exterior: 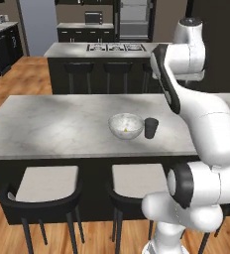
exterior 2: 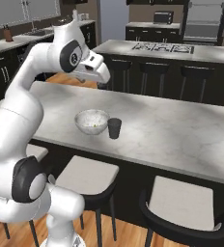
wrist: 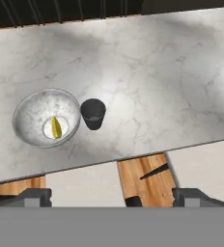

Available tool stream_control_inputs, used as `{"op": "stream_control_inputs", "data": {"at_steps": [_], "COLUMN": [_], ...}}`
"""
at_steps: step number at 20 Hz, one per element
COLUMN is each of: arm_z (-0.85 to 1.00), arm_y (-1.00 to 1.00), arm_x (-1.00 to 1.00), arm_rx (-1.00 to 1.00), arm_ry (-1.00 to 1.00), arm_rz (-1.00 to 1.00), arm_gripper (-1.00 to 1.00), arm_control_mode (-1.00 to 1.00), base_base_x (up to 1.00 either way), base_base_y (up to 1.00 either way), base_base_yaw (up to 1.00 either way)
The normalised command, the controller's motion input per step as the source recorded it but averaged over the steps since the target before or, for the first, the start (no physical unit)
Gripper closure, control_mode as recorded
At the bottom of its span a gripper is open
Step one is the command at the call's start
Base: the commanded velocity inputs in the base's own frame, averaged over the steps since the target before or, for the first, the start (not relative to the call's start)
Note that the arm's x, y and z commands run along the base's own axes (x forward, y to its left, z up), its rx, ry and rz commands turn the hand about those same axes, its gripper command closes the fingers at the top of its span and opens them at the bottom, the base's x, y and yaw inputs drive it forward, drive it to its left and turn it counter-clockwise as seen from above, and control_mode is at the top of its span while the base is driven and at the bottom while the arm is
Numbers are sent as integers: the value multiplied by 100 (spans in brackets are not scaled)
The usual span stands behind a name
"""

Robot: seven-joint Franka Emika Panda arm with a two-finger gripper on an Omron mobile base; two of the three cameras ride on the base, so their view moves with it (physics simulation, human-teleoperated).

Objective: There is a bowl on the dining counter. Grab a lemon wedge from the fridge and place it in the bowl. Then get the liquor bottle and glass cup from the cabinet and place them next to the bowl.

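On the tabletop [wrist: 147, 62], left to right, sit one bowl [wrist: 46, 117] with one lemon wedge [wrist: 56, 127] lying inside it, then one glass cup [wrist: 92, 114] just beside the bowl. The claw [wrist: 111, 197] hangs above the near edge, its jaws spread wide and holding nothing. By my reckoning, the wedge and cup are done; next comes fetching the liquor bottle from the cabinet.
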Motion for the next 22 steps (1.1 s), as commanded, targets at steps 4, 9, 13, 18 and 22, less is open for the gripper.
{"op": "stream_control_inputs", "data": {"at_steps": [4, 9, 13, 18, 22], "arm_z": [-37, -43, -30, -19, -11], "arm_y": [23, 27, 16, 5, 10], "arm_x": [-100, -100, -100, -83, -34], "arm_rx": [-4, 0, 0, 0, 0], "arm_ry": [9, -1, -8, -7, 0], "arm_rz": [0, 0, 0, 0, 1], "arm_gripper": [-100, -100, -100, -100, -100], "arm_control_mode": [-100, -100, -100, -100, -100], "base_base_x": [0, 0, 0, 0, 0], "base_base_y": [0, 0, 0, 0, 0], "base_base_yaw": [0, 0, 0, 0, 0]}}
